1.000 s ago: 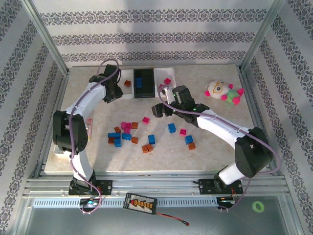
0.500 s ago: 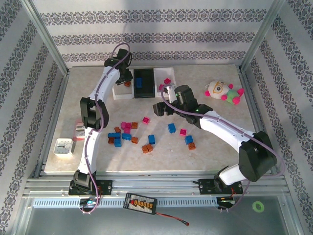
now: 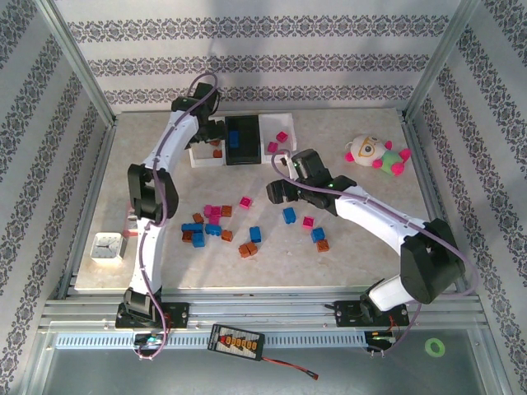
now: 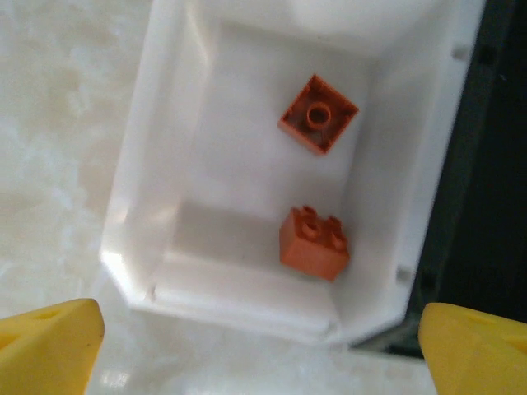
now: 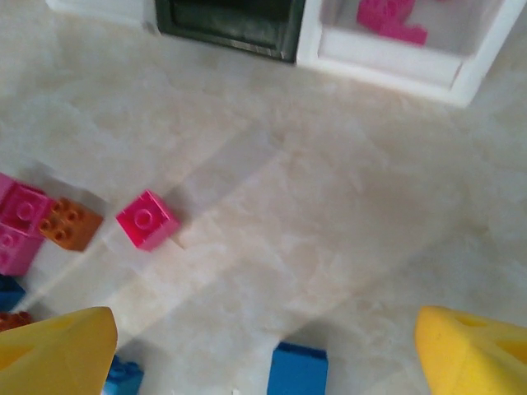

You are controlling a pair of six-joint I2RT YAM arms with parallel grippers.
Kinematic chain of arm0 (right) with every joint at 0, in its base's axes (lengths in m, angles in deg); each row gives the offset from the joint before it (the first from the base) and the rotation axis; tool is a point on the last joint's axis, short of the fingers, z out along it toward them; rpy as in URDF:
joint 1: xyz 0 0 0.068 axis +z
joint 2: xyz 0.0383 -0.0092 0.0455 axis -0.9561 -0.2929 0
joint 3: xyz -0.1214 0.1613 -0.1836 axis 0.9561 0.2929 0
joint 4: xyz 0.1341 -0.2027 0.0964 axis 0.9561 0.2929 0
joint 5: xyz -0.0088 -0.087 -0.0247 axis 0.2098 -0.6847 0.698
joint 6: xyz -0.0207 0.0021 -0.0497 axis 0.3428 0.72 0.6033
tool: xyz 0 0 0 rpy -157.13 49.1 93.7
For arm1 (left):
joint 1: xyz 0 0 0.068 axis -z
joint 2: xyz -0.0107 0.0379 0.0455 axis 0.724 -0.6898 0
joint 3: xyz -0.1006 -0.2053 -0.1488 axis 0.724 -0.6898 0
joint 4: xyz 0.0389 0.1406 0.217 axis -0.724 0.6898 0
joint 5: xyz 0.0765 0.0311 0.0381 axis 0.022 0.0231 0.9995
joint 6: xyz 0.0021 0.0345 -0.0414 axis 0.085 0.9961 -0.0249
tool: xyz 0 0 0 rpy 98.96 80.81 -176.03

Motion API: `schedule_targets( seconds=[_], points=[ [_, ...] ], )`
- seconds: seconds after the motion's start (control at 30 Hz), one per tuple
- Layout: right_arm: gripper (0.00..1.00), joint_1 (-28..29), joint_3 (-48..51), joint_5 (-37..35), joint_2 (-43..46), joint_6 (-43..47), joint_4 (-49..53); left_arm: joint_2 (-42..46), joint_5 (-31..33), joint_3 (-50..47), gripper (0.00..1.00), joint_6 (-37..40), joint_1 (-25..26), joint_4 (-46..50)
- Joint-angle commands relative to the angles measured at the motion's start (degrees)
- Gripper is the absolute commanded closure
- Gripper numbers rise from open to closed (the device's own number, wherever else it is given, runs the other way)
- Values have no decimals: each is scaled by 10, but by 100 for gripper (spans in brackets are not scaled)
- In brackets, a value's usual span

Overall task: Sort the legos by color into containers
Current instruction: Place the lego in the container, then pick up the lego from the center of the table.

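Left wrist view: left pincer [image 4: 262, 350] gapes empty above orange legos [image 4: 314, 243]

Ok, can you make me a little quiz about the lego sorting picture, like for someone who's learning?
1. True or false: the left white bin holds two orange-brown legos.
2. Which bin holds the pink legos? A left white bin, B black bin, C right white bin.
3. Fill in: the left gripper is ____ over the left white bin.
Key: 1 true; 2 C; 3 open.
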Motion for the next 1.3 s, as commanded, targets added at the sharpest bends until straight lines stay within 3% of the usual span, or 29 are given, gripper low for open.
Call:
schedule_targets(
  seconds=[0.0,0.23,0.4,0.53,0.87,1.03,1.27],
  points=[
    [8,2,-9,-23,-34,-13,81,110,-10,-105,1,53,25,-68],
    [15,2,-58,-7,-119,-33,150,324,-66,-465,1,158,69,-342],
    [24,3,-81,7,-165,-37,159,454,-85,-665,0,271,117,-484],
    [35,3,-95,20,-199,-38,160,540,-152,-793,0,327,138,-572],
    [74,3,-101,9,-192,-48,168,635,-245,-917,1,421,166,-642],
    [75,3,-129,10,-171,-48,161,662,-284,-954,1,453,172,-684],
    [76,3,-196,16,-188,-46,36,687,-322,-1045,1,448,181,-839]
  ],
)
